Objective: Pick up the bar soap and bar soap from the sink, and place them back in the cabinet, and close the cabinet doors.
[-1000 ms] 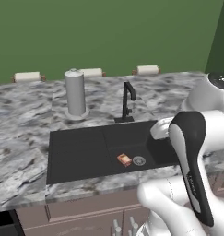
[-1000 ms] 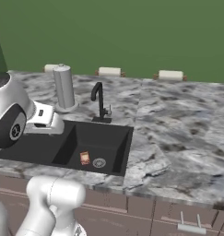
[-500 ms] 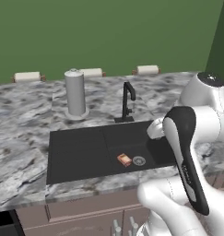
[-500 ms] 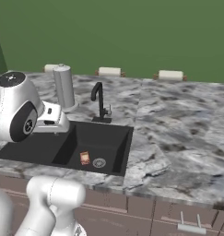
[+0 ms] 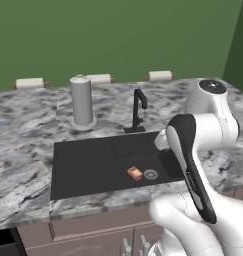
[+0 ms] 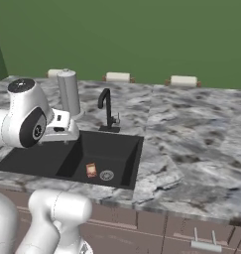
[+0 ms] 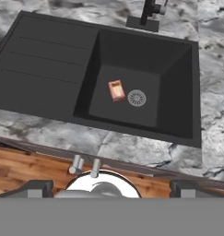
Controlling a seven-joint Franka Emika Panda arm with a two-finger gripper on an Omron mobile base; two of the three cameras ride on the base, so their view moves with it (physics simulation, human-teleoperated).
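One reddish-orange bar soap lies flat on the floor of the dark sink, just left of the round drain. My gripper is high above the counter's front edge, looking down into the basin. Its fingertips are spread wide with nothing between them, so it is open. The white hand hovers over the sink's left side, well clear of the soap. The cabinet and its doors are in view.
A thin black faucet stands behind the basin. Left of it on the marbled counter is a tall grey canister. Three white rolls line the back wall. Low drawer fronts run below the counter edge.
The arm has swung slightly toward the sink, its upper joint coming further into both base views. The bar soap and everything on the counter stay put.
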